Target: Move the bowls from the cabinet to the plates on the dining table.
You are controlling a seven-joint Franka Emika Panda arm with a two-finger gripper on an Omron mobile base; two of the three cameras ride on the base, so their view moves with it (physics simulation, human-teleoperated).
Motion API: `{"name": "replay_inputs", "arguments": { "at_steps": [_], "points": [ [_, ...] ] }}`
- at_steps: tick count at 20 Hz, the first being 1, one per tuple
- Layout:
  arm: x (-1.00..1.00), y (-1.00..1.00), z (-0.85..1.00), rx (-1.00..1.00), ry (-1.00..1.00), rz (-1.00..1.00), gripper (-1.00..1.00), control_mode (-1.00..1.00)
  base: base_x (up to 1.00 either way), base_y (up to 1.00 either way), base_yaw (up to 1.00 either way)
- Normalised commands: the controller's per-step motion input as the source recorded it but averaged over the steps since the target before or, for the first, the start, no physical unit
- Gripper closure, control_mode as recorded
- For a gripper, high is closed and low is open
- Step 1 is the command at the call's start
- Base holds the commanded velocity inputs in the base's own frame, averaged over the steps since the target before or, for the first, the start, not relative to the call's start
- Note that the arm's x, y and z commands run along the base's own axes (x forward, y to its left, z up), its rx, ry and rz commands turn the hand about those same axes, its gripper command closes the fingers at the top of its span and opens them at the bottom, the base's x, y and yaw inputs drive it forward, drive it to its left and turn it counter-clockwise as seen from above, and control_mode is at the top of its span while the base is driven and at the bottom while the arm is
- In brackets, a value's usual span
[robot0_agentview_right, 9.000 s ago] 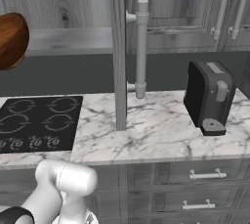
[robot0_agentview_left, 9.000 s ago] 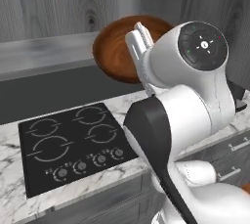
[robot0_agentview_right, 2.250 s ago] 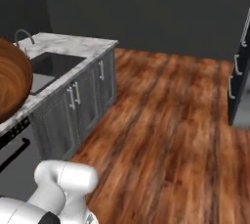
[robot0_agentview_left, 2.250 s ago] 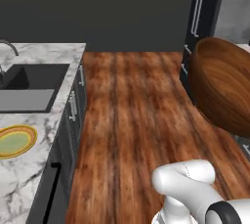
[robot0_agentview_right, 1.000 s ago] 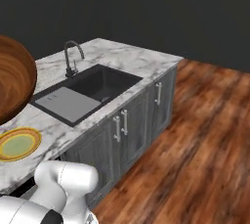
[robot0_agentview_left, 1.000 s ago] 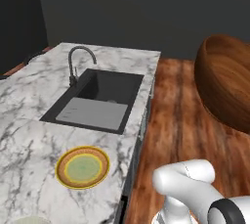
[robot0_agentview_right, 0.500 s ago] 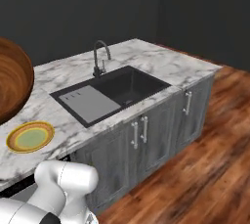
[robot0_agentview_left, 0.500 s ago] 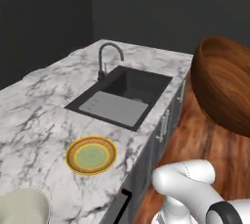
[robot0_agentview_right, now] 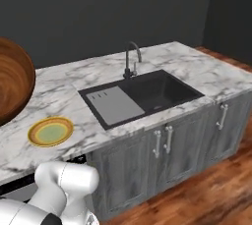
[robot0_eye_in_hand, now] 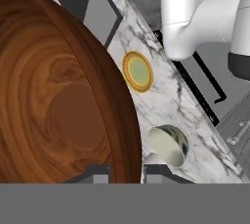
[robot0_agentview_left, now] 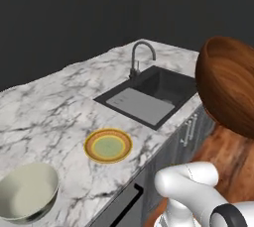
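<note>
My gripper (robot0_eye_in_hand: 128, 171) is shut on the rim of the glossy reddish-brown wooden bowl (robot0_eye_in_hand: 58, 100), which hangs in the air. That bowl looms at the right of the left base view (robot0_agentview_left: 228, 92) and at the left of the right base view (robot0_agentview_right: 12, 84). The yellow-rimmed plate (robot0_agentview_left: 108, 145) (robot0_agentview_right: 50, 131) (robot0_eye_in_hand: 137, 72) lies bare on the white marble dining table (robot0_agentview_left: 59, 102). The cream bowl (robot0_agentview_left: 27, 197) (robot0_eye_in_hand: 168, 145) stands on the same top, near its edge beside the plate. The cabinet is out of view.
A black sink (robot0_agentview_left: 149, 97) (robot0_agentview_right: 142, 95) with a curved faucet (robot0_agentview_left: 140, 55) is set into the marble past the plate. Grey cupboard doors (robot0_agentview_right: 157, 155) run under the top. A wood floor (robot0_agentview_right: 216, 189) lies to the right.
The base has driven and turned, so the whole picture has shifted: the marble top, sink and yellow plate now lie further right, and the cream bowl has come into view. The wooden bowl stays gripped.
</note>
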Motion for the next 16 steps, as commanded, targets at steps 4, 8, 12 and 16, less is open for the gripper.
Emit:
{"name": "replay_inputs", "arguments": {
  "at_steps": [4,8,12,16],
  "points": [
    [0.00,0.00,0.00,0.00,0.00,0.00,1.00,1.00,0.00,0.00,0.42],
    [0.00,0.00,0.00,0.00,0.00,0.00,1.00,1.00,0.00,0.00,0.39],
    [0.00,0.00,0.00,0.00,0.00,0.00,1.00,1.00,0.03,0.00,0.37],
    [0.11,0.00,-0.36,-0.16,0.24,0.36,1.00,-1.00,0.00,0.00,0.00]
  ]
}}
